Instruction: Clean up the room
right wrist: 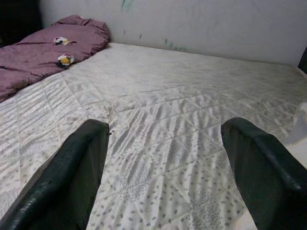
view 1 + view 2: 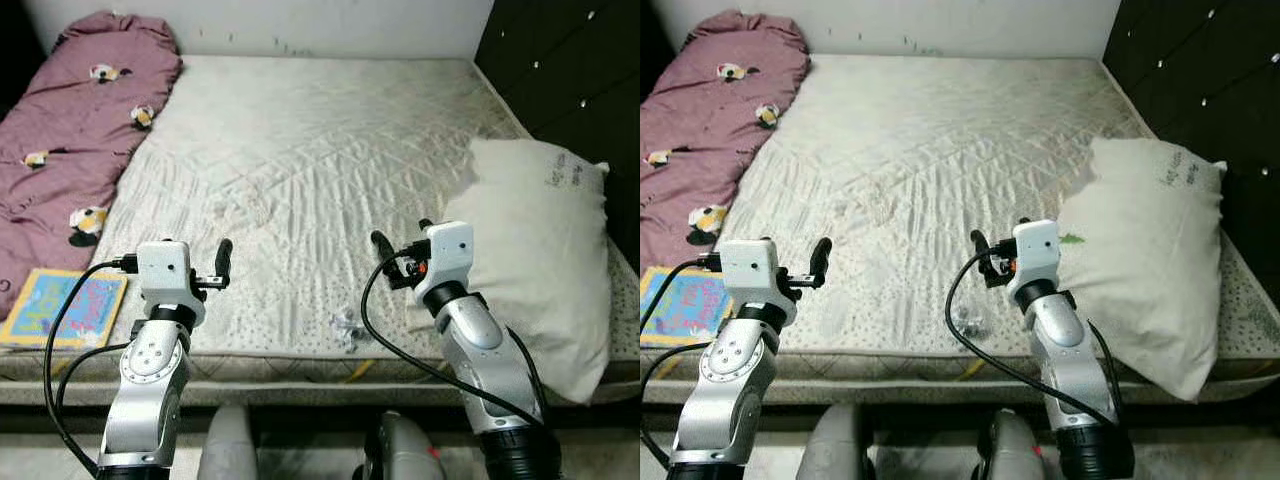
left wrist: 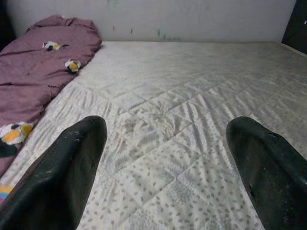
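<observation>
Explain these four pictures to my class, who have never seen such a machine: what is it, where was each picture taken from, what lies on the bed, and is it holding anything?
This is a walking humanoid robot with two silver arms. Each ends in a tool of two black fingers: the left tool and the right tool. Two pictures come from cameras in its head, looking down at a bed. The other two come from cameras on its wrists, looking out between the fingers. On the quilted mattress lie a purple blanket on the robot's left, a white pillow on its right, a colourful book and a small crumpled wrapper near the front edge. Both tools are open and hold nothing.
</observation>
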